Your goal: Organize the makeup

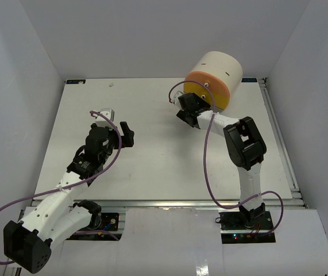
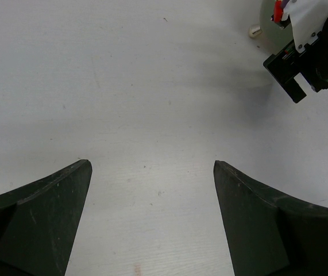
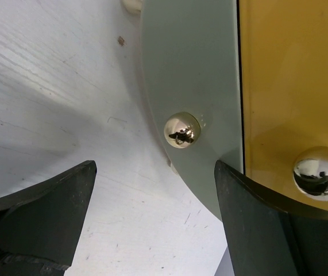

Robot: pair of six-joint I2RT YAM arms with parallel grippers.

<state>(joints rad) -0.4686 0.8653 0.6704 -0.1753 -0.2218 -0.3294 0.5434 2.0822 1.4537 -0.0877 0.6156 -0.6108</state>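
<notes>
The makeup is out of view in every frame. My right gripper (image 1: pixel 188 113) is open just in front of the lying cream cylinder (image 1: pixel 221 68), at its lower left. In the right wrist view the gripper (image 3: pixel 155 168) has wide-apart jaws with nothing between them. A gold knob (image 3: pixel 182 130) on the grey drawer front (image 3: pixel 192 69) sits just beyond the gap. My left gripper (image 1: pixel 127 134) hovers open over bare white table left of centre. In the left wrist view the gripper (image 2: pixel 152 165) has only tabletop between its jaws.
The yellow drawer front (image 3: pixel 290 86) with a second gold knob (image 3: pixel 320 172) lies right of the grey one. The cylinder's orange-yellow face (image 1: pixel 207 89) points toward the arms. The right gripper (image 2: pixel 307 57) shows at the top right of the left wrist view. Walls enclose the table (image 1: pixel 152 167).
</notes>
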